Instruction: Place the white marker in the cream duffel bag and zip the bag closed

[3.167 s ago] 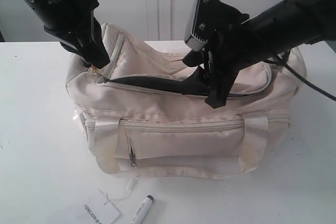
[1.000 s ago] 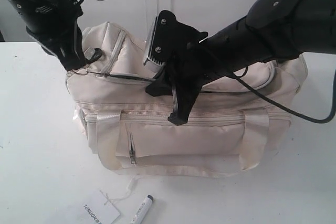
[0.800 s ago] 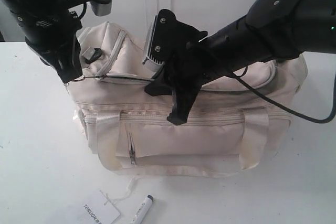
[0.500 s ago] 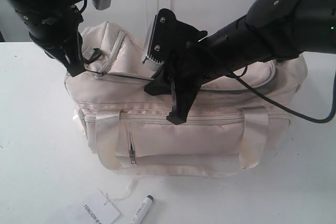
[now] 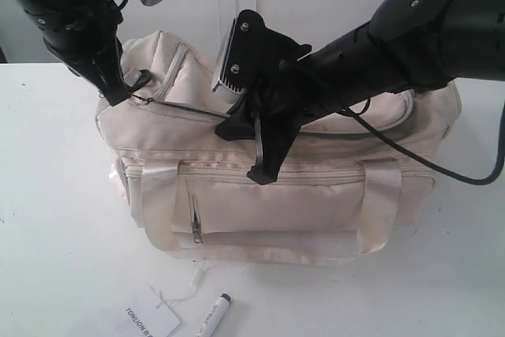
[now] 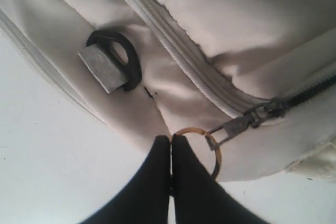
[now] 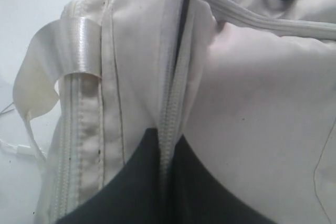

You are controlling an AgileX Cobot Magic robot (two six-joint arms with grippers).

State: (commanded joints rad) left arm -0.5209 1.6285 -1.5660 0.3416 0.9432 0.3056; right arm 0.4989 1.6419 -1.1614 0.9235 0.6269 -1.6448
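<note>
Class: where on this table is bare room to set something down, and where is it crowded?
Free: table left of the cream duffel bag, and front right, beyond the white marker. Crowded: front left, paper tag beside the marker.

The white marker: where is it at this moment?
In the exterior view the white marker lies on the table at the bottom edge, left of centre, in front of the cream duffel bag, just right of the paper tag.
</note>
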